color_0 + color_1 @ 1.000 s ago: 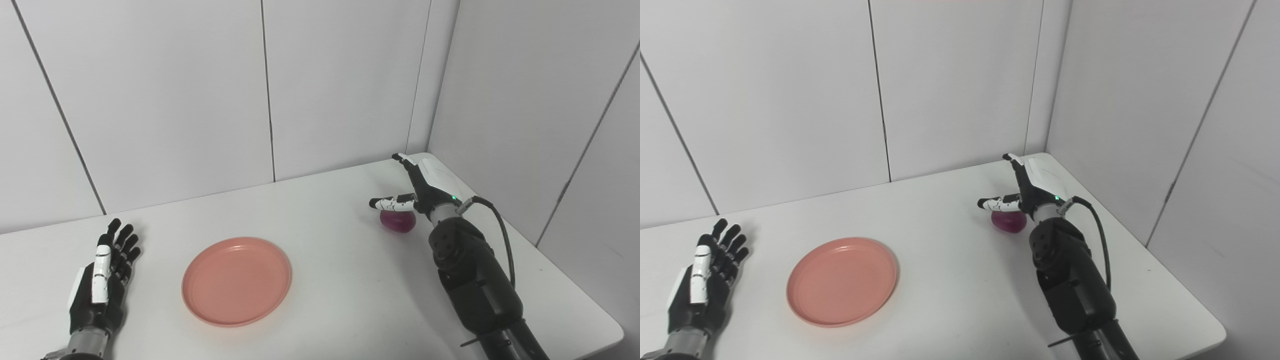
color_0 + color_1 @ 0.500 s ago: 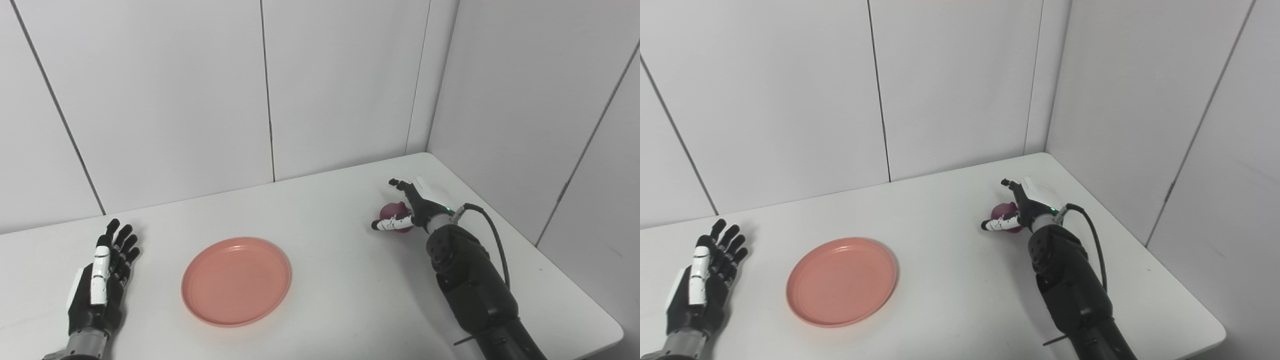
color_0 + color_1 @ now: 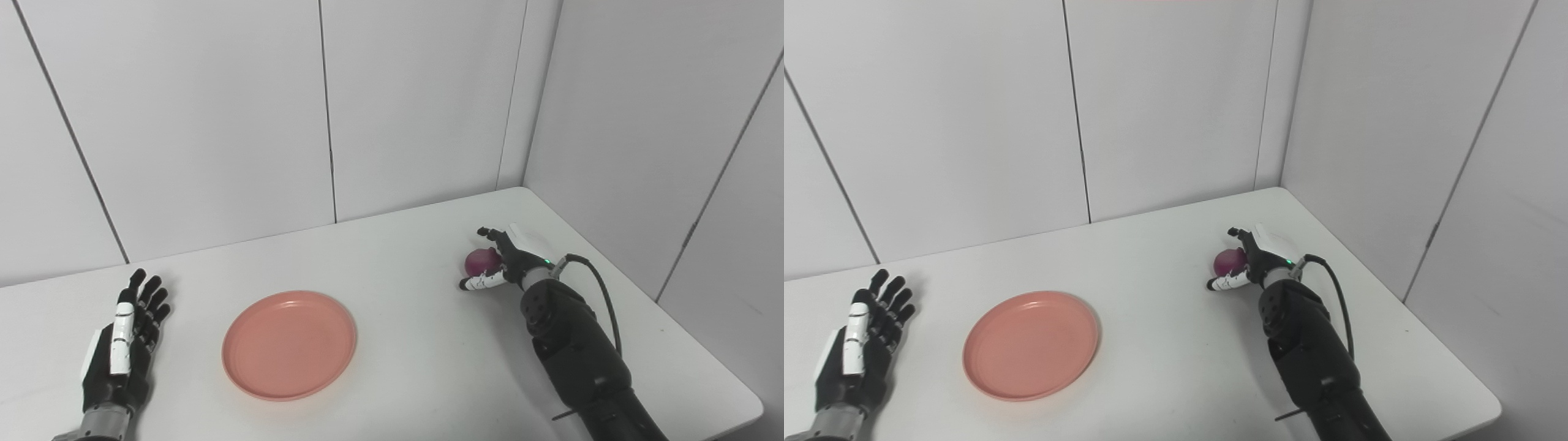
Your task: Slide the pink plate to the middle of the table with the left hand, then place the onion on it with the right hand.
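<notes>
The right hand (image 3: 511, 263) is low on the table (image 3: 416, 343), with its fingers and thumb spread around the onion (image 3: 481, 261) but not yet closed on it. The pink plate (image 3: 289, 344) lies well apart to the left. The left hand (image 3: 122, 349) rests flat with fingers apart, holding nothing.

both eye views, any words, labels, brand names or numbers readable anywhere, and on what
None readable in either view.
The pink plate, the onion and the white table are unmarked.
The left hand and right hand show white panels with no legible print.
A green light on the right wrist is a lamp, not text.
</notes>
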